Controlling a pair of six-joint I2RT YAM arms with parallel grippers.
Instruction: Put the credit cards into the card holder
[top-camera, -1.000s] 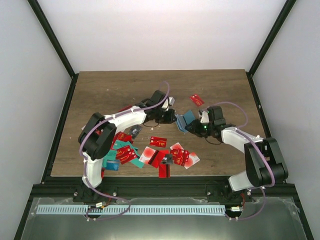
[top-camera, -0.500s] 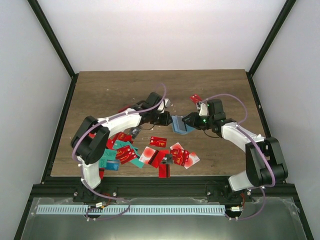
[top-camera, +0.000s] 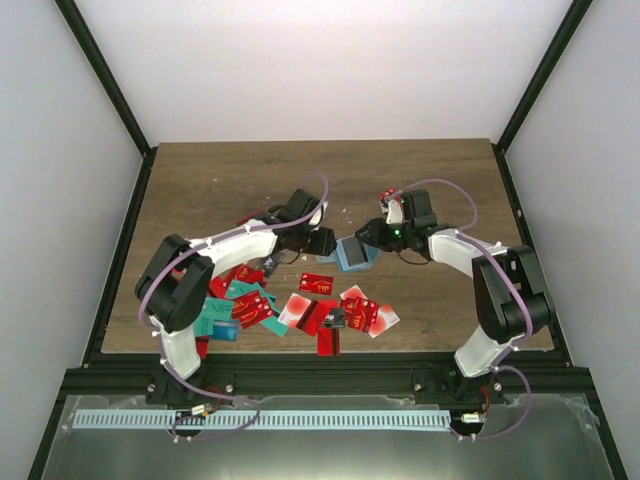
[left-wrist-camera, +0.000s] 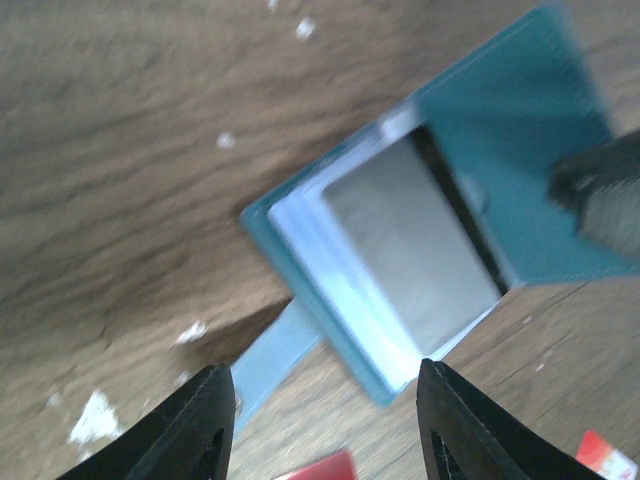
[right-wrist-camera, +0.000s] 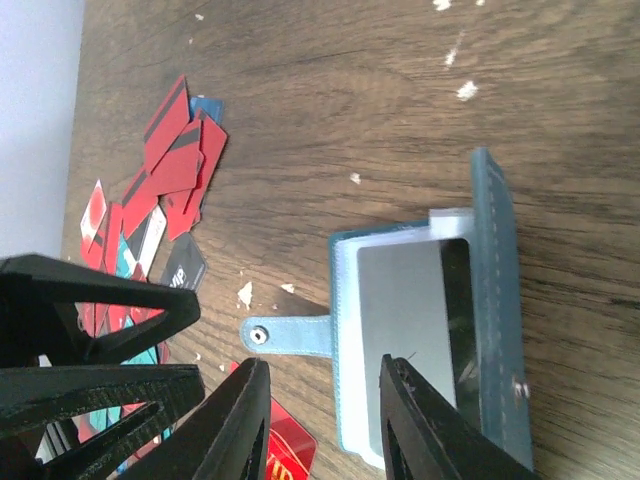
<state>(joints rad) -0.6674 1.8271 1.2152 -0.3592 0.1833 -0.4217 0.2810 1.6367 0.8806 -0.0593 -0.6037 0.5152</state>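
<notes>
The teal card holder (top-camera: 352, 254) lies open on the wood between my two grippers. Its grey inner panel (right-wrist-camera: 400, 300) faces up, its cover (right-wrist-camera: 497, 300) stands on edge, and its snap strap (right-wrist-camera: 290, 335) points toward the left arm. My left gripper (top-camera: 328, 243) (left-wrist-camera: 325, 425) is open, and the holder's (left-wrist-camera: 400, 250) near corner lies just ahead of its tips, untouched. My right gripper (top-camera: 372, 236) (right-wrist-camera: 320, 415) is open over the holder's edge, one fingertip (right-wrist-camera: 405, 375) over the grey panel. Credit cards (top-camera: 255, 305) (right-wrist-camera: 170, 160), mostly red, lie scattered near the front edge.
One red card (top-camera: 317, 284) lies just in front of the holder, and another (top-camera: 388, 196) behind the right arm. White specks (left-wrist-camera: 95, 420) dot the wood. Black frame posts (top-camera: 100, 80) and white walls enclose the table. The left gripper's black fingers (right-wrist-camera: 110, 385) fill the right wrist view's lower left.
The card holder has moved left and come down onto the table, lying open. The left gripper has opened from shut. Both grippers have shifted a little to the left.
</notes>
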